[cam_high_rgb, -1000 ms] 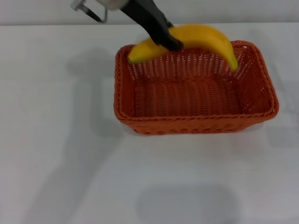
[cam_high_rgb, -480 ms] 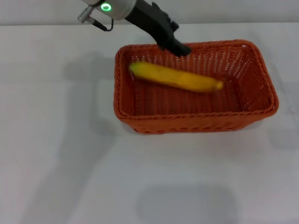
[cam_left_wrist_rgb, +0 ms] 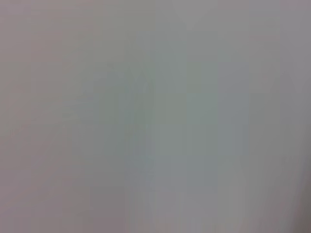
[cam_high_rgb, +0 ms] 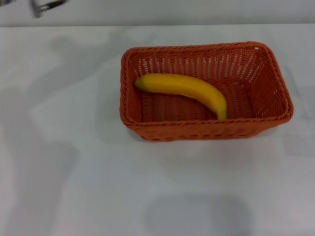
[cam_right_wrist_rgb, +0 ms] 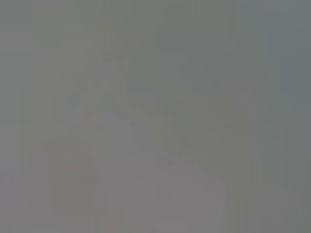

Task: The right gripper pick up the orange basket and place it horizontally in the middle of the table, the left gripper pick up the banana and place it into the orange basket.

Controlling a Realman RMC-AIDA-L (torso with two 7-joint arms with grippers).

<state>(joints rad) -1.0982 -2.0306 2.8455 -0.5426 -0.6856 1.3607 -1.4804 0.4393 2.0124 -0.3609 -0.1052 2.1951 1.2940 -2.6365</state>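
Note:
The orange basket (cam_high_rgb: pixel 205 129) stands on the white table (cam_high_rgb: pixel 74 172) with its long side running left to right, a little right of the middle. The yellow banana (cam_high_rgb: pixel 184 87) lies on the basket's floor, free of any grip, its stem tip close to the front wall and its other end near the left wall. Of the left arm only a small grey metal part (cam_high_rgb: pixel 47 6) shows at the far left corner; its fingers are out of view. The right gripper is out of view. Both wrist views show only a plain grey surface.
Bare white tabletop surrounds the basket on the left and in front. The table's far edge runs along the top of the head view, with a grey wall behind it.
The left gripper let go of the banana, which dropped and settled on the basket's floor. The left arm then pulled back up and to the left, out of view.

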